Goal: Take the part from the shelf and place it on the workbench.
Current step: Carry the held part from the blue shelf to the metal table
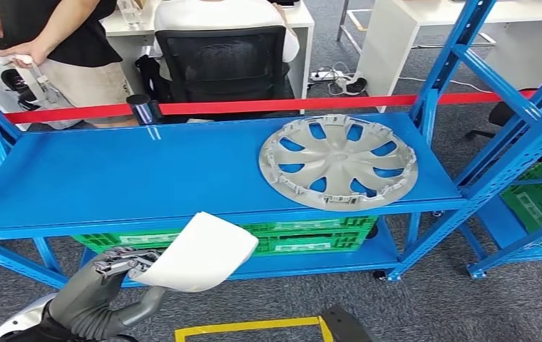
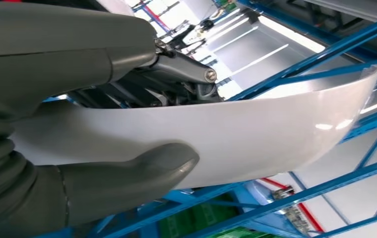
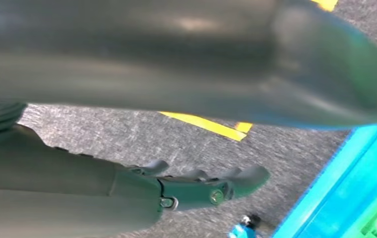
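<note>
White curved part (image 1: 200,253) is pinched between thumb and fingers of the left hand (image 1: 122,265), held in the air just in front of the blue surface (image 1: 111,178), not yet set down. Grab looks done, placing remains. Right hand (image 3: 196,186) hangs over the floor, fingers loosely extended, holding nothing. Grey hubcap (image 1: 338,161) sits on the surface.

No text, brand, number or sign could be read in any view. The green plastic crates (image 1: 304,236) under the blue metal bench (image 1: 111,178) carried pale label patches on their near faces, but the print on them was too small and blurred to make out. The yellow floor tape (image 1: 247,327) near the robot was plain line marking without lettering.
</note>
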